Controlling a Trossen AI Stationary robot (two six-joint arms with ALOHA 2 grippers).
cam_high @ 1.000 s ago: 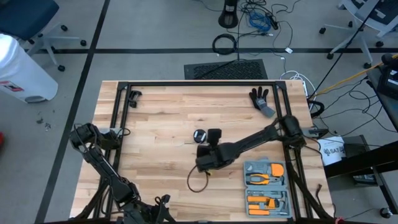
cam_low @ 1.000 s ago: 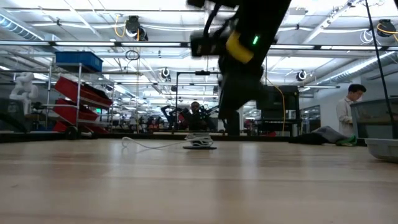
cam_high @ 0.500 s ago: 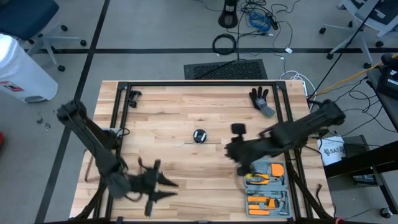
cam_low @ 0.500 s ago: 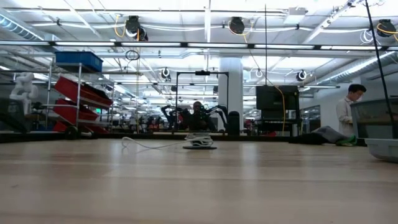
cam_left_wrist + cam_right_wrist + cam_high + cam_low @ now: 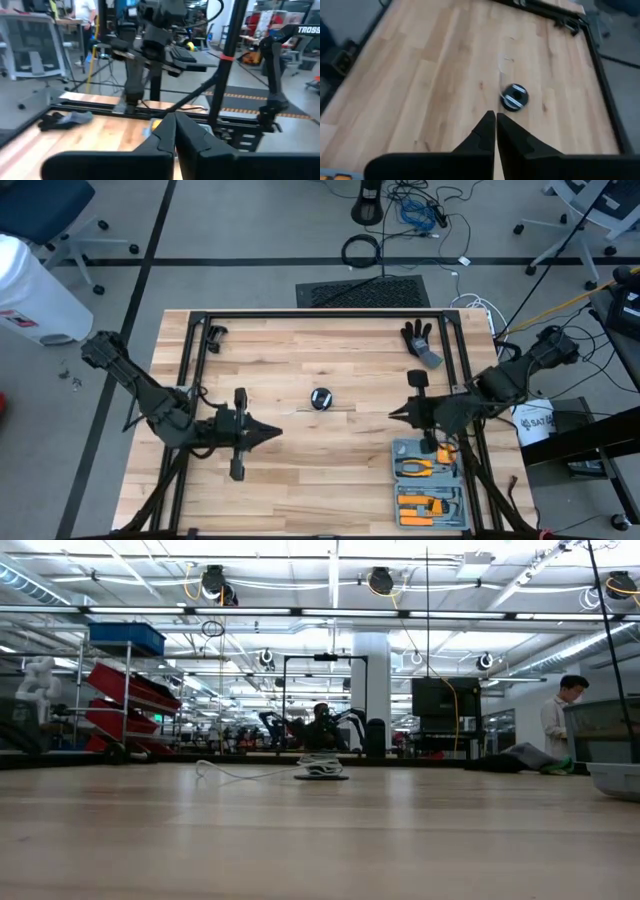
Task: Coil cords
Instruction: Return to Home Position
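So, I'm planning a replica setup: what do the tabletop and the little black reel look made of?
The tabletop looks like pale wooden planks, matte: seams and grain show. The reel is probably black plastic, judging by its smooth dark rim; hard to confirm.

This is a robotics lab in a large open industrial hall. A butcher-block tabletop [image 5: 300, 370] sits inside black rails [image 5: 310, 312], with loose cables [image 5: 418, 208] on the grey floor and a tool case [image 5: 428, 480] of pliers. Beyond stand red parts racks [image 5: 135, 700], more robot arms [image 5: 322, 726], ceiling lights [image 5: 540, 575] and a person [image 5: 560, 718] at a workstation.
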